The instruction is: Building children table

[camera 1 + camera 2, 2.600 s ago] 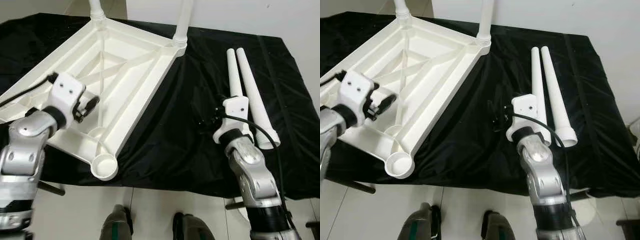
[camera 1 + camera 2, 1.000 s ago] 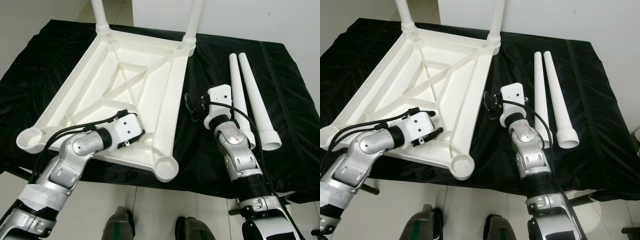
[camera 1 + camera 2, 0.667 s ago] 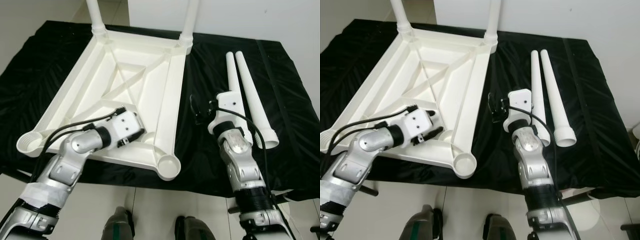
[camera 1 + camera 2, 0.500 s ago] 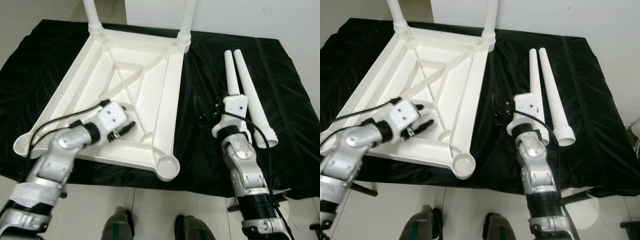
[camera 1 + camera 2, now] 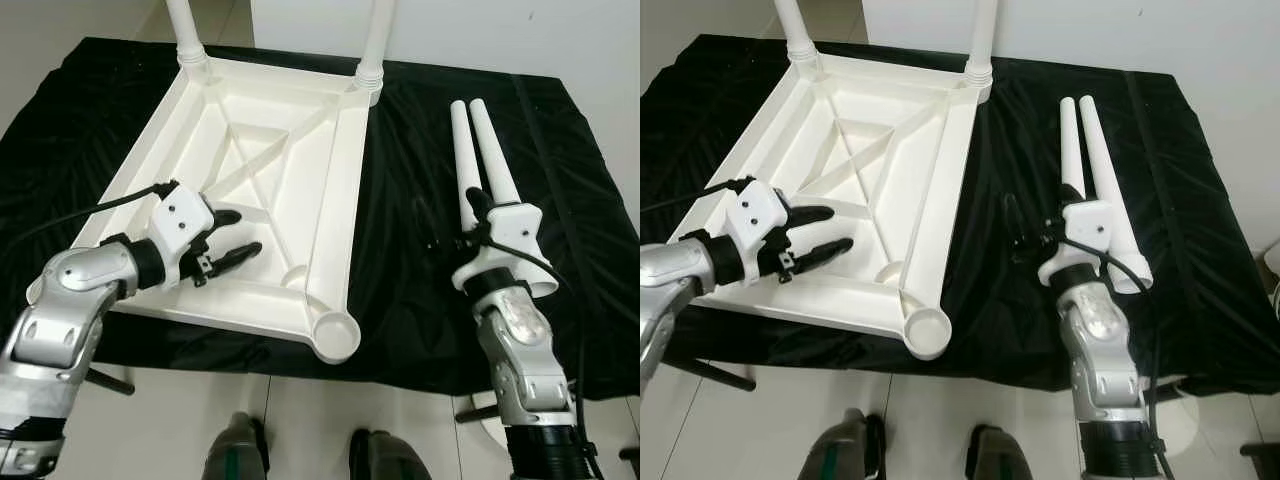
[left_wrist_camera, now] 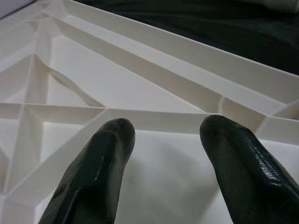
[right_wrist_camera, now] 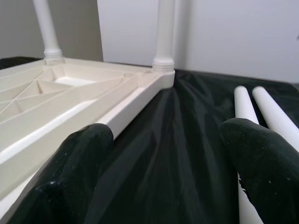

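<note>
Upturned white tabletop [image 5: 290, 150] lies on the black cloth [image 5: 410, 270], two legs fitted at far corners. Left gripper [image 5: 235, 232] hovers released over its ribs (holding nothing). Right gripper [image 5: 1012, 232] spread, empty, beside two loose legs [image 5: 1095, 170].

My table top [image 5: 300, 180] is plain white plastic, lying on a black cloth [image 5: 420, 120]. Right of the top, two loose legs [image 5: 480, 150] are the same white. My arms [image 5: 70, 310] are silver, my fingers [image 6: 98, 172] glossy black.
</note>
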